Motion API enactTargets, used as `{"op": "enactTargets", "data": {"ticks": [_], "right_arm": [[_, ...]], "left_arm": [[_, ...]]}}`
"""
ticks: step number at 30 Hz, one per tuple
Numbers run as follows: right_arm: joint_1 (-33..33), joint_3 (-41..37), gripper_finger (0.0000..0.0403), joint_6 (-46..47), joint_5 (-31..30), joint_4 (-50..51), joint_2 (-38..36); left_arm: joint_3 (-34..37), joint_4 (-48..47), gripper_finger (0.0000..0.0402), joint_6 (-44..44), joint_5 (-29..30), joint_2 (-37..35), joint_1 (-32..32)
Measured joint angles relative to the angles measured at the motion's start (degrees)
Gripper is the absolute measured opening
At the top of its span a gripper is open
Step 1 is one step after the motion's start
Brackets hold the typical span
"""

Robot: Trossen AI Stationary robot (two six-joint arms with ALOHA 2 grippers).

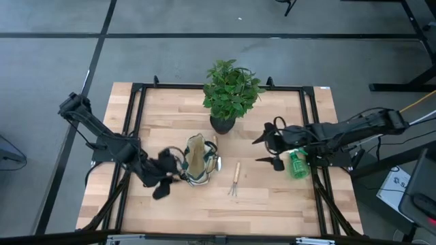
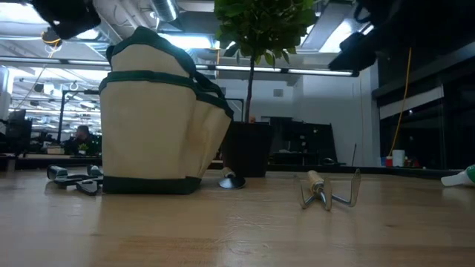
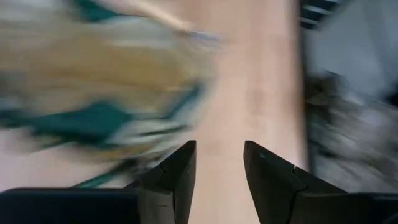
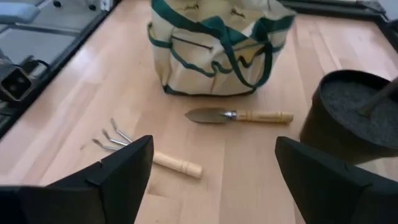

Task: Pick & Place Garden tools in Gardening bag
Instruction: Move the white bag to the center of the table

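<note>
Bench: pale jointed wood planks inside a dark metal frame.
Gardening bag: soft beige fabric tote with dark green trim and handles, standing upright left of the bench's middle, its mouth open upward.
Left gripper: just beside the bag's left side; fingers a little apart, nothing between them.
Pruning shears: dark-handled, lying flat on the bench close by the bag's base, on the left gripper's side.
Trowel: metal blade and wooden handle, lying flat along the bag's right side, mostly visible from above.
Hand fork: bent metal prongs on a wooden handle, lying right of the bag; long axis runs front to back, prongs toward the near edge.
Potted plant: leafy green, in a black pot, behind the bag.
Spray bottle: translucent green, lying near the right edge under the right arm.
Right gripper: above the bench right of the fork; fingers spread wide, holding nothing.
</note>
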State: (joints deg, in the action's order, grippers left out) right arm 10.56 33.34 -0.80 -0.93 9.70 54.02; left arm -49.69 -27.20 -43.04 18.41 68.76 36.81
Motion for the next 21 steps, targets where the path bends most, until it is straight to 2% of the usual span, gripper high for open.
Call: {"op": "enactTargets", "data": {"ticks": [4, 8, 12, 21], "right_arm": [[0.42, -1.62, 0.0341, 0.01, 0.0, 0.6, -3.88], [0.42, -1.94, 0.0341, 0.01, -0.11, 0.57, -5.34], [0.42, -1.94, 0.0341, 0.01, -0.11, 0.68, -5.42], [0.42, -1.94, 0.0341, 0.01, -0.09, 0.84, -5.32]], "left_arm": [[0.61, 12.97, 0.0128, 7.15, -9.63, 3.2, 0.28], [0.64, 19.43, 0.0127, 13.79, -10.64, 7.25, -0.48], [0.7, 18.55, 0.0127, 16.35, -9.09, 11.29, -3.46], [0.75, 14.47, 0.0127, 17.74, -10.56, 17.03, -9.71]]}}
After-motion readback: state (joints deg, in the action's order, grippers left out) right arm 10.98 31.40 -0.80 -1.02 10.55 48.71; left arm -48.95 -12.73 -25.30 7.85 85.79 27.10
